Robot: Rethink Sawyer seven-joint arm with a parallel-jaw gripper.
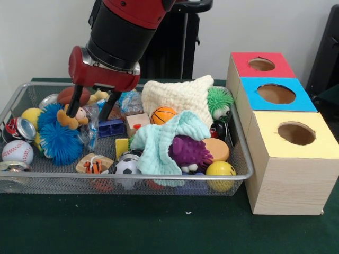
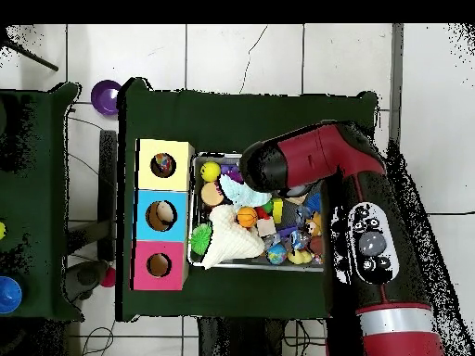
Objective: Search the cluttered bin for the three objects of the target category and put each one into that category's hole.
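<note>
Soccer ball [image 1: 127,167] nearest, against the wire bin's [image 1: 244,153] front edge. Back by the left rear corner: gripper [image 1: 91,112] spread wide, gripping nothing, straddling a small doll [image 1: 79,114] just beside the blue spiky ball [image 1: 59,137]. Probably the pick. Doll seemingly slumped, head away from the bin's left edge, long axis roughly across the fingers; hard to confirm. Lower straight, close on the torso, avoid the crinkly wrapper alongside.

From overhead: claw hidden under the arm [image 2: 315,162]; doll not discernible. Yellow box [image 2: 148,153] touching the bin's short end.
</note>
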